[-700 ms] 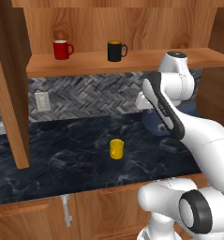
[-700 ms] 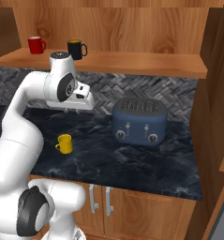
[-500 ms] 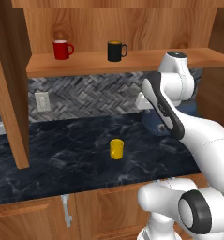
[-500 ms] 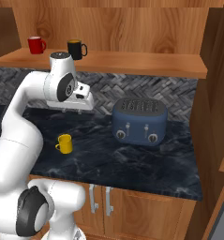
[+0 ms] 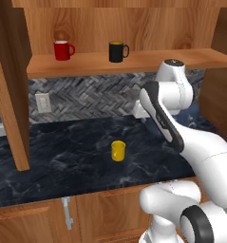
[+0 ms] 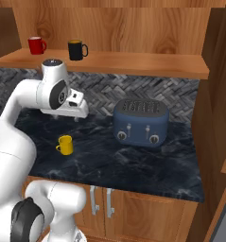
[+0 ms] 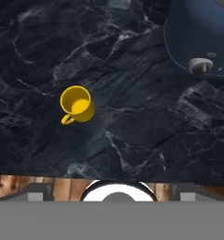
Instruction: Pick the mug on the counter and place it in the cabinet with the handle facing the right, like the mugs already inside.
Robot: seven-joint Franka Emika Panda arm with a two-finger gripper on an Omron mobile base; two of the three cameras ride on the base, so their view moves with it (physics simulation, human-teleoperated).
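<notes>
The wood-grain wall cabinet [image 5: 134, 61] spans the far wall above the counter [image 5: 62, 161], a dark veined marble slab. On its shelf stand a red mug [image 5: 62, 50] at left and a black mug [image 5: 117, 51] to its right. A blue toaster [image 6: 140, 122] sits on the counter at right. The gripper [image 6: 76, 118] hangs above the counter; its finger spread cannot be told. The yellow mug [image 7: 77, 105] stands upright on the counter, near the front, apart from the toaster, with its handle [image 7: 66, 120] free.
</notes>
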